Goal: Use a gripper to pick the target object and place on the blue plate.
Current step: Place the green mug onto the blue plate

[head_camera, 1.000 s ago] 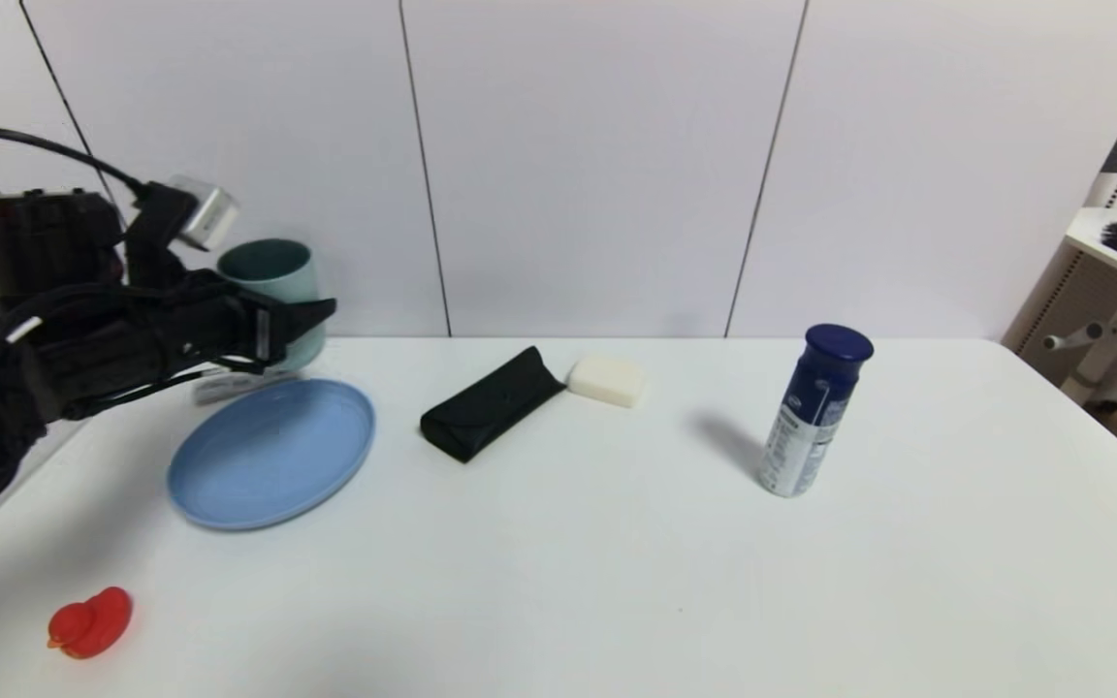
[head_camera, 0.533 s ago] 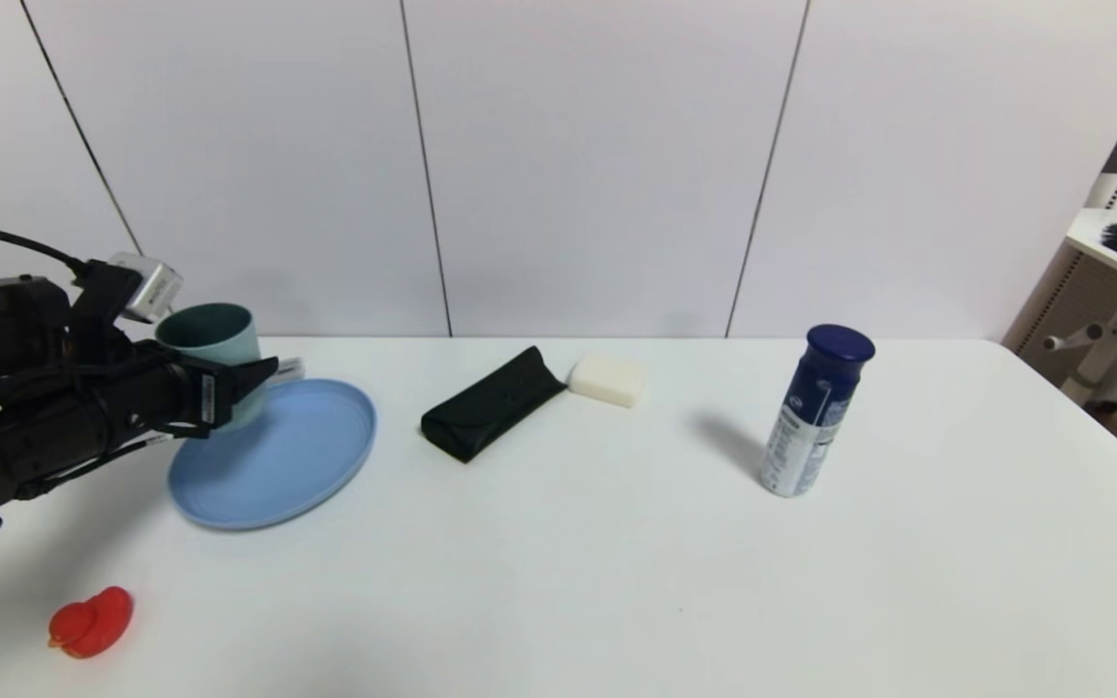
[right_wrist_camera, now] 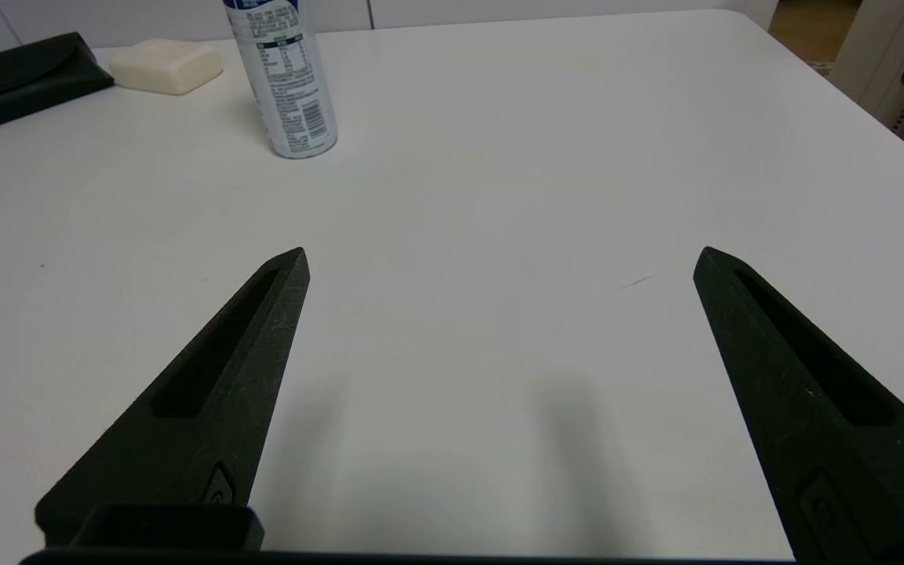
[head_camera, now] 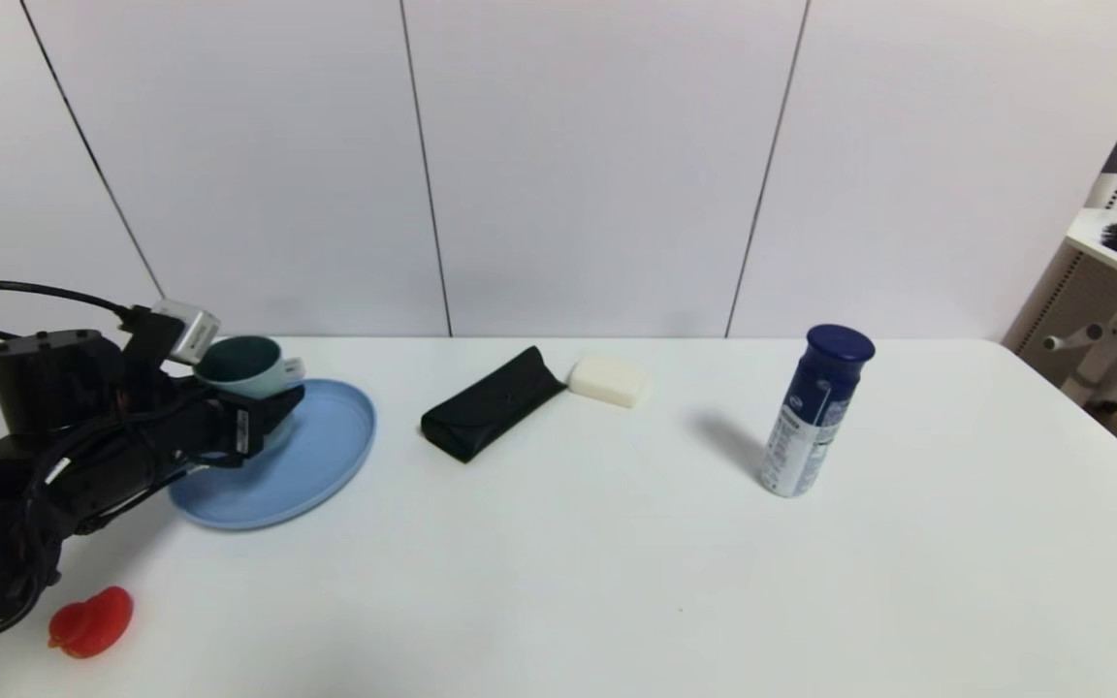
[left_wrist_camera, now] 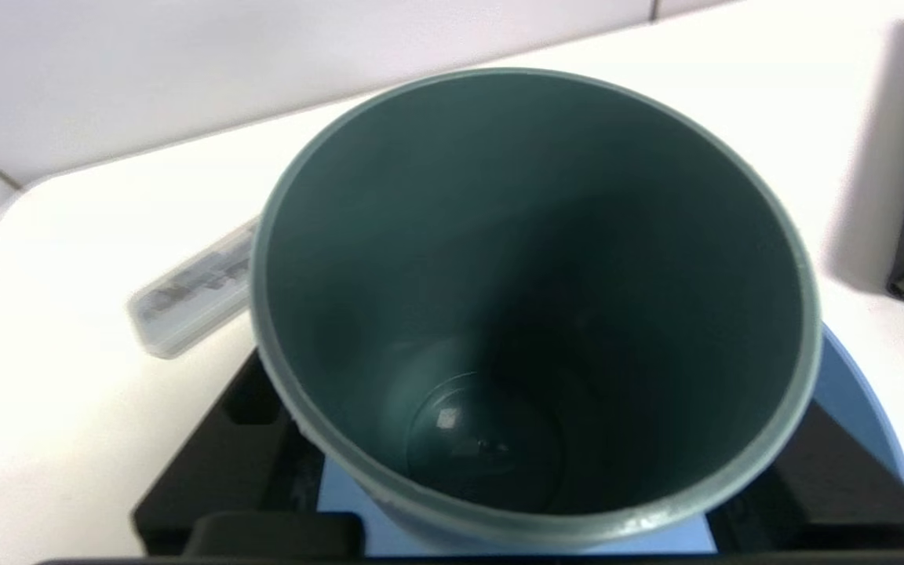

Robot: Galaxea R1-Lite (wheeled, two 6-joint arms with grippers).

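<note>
The pale grey-green cup (head_camera: 250,368), dark teal inside (left_wrist_camera: 530,314), leans tilted over the back left part of the blue plate (head_camera: 316,456). My left gripper (head_camera: 277,402) is shut on the cup, one black finger (left_wrist_camera: 216,424) on each side of it near its base. Bits of the plate (left_wrist_camera: 852,384) show under and beside the cup. Whether the cup's base touches the plate is hidden. My right gripper (right_wrist_camera: 499,255) hangs open over bare table, holding nothing; the head view does not show it.
A black case (head_camera: 491,402) and a white block (head_camera: 607,380) lie right of the plate. A blue-capped spray can (head_camera: 815,412) stands farther right. A red duck (head_camera: 91,622) sits at the front left. A small clear flat item (left_wrist_camera: 185,302) lies behind the cup.
My left gripper has come down with the cup, from above the plate's far edge to low over the plate. The cup now tilts more. Nothing else moved.
</note>
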